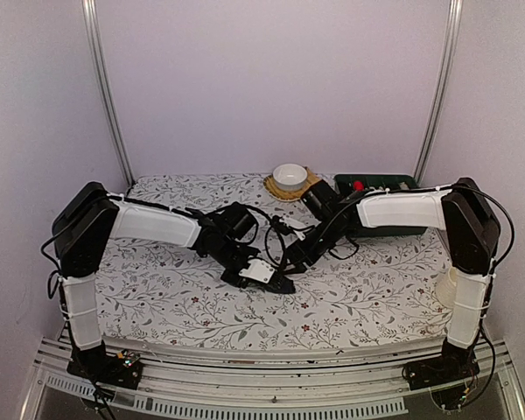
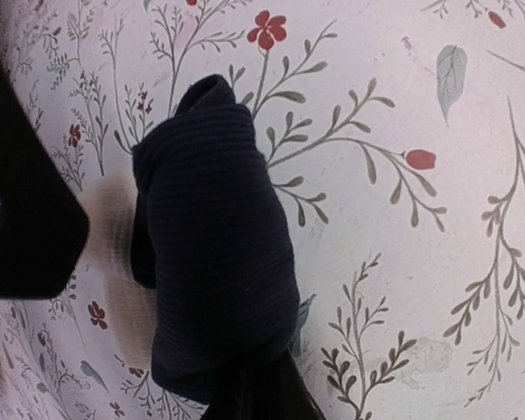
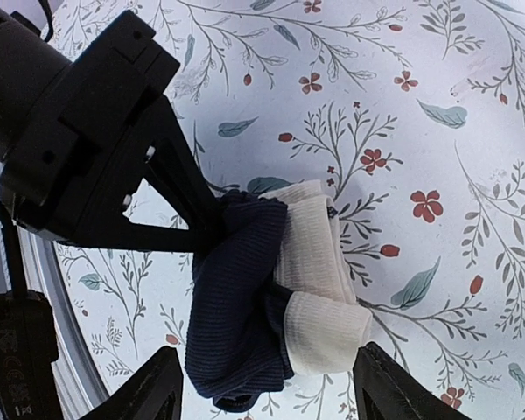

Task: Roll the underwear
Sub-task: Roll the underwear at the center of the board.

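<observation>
Pinching rolled underwear (image 3: 245,297) on the counter (image 3: 446,114).
Dark end clenched by left fingers (image 3: 171,192); right fingers (image 3: 394,385) released, straddling it.

Matt ribbed cloth underwear (image 3: 236,302) with a pale knitted band; smooth printed tablecloth (image 3: 472,114)

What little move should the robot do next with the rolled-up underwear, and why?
Probably open the left tool and let go. The underwear already looks rolled into a bundle lying on the flowered table cover, the right tool stands open around it, and only the left one pinches its edge.
</observation>
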{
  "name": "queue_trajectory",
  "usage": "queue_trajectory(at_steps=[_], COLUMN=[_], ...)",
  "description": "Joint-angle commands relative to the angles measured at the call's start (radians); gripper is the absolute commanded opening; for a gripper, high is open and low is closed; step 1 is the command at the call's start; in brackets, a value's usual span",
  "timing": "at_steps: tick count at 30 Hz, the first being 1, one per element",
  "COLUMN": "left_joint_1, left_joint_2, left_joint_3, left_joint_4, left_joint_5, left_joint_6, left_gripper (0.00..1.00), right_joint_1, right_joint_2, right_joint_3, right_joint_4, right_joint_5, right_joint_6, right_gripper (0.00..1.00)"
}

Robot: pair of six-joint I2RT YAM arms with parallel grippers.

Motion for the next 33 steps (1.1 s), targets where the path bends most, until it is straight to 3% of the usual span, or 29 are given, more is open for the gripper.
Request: queue_trajectory(at_steps=[1,10,11,12,18,24,30,33], left_joint_1=[0.001,0.001,0.001,0.001,-0.001,-0.003,0.000,0.008], left_joint_2=[0.078,0.124,0.132,0.135,0.128,0.141,0.197,0.218], left_joint_3=[-0.008,0.071,0.084,0.090,0.083,0.105,0.187,0.215], left_joint_4=[-0.189,-0.262,-0.275,-0.280,-0.273,-0.298,-0.360,-0.380], left_joint_5=[-0.028,-0.015,-0.013,-0.013,-0.018,-0.010,-0.011,-0.003], left_joint_6=[-0.044,-0.083,-0.087,-0.090,-0.087,-0.097,-0.150,-0.169], left_gripper=[0.00,0.00,0.00,0.00,0.00,0.00,0.00,0.00], right_joint_1=[-0.007,-0.002,-0.001,0.000,-0.005,-0.005,0.014,0.021], right_joint_2=[0.051,0.118,0.122,0.125,0.083,0.091,0.098,0.103], right_joint_3=[-0.005,0.001,0.008,0.012,-0.016,-0.013,-0.013,-0.012], right_joint_4=[0.047,0.062,0.057,0.052,0.085,0.071,0.092,0.095], right_joint_5=[-0.039,-0.097,-0.080,-0.058,0.010,-0.021,-0.066,-0.096], right_joint_6=[0.023,0.010,0.010,0.010,0.016,0.012,0.015,0.008], right_gripper=[0.69,0.73,0.93,1.00,0.99,1.00,0.89,0.87])
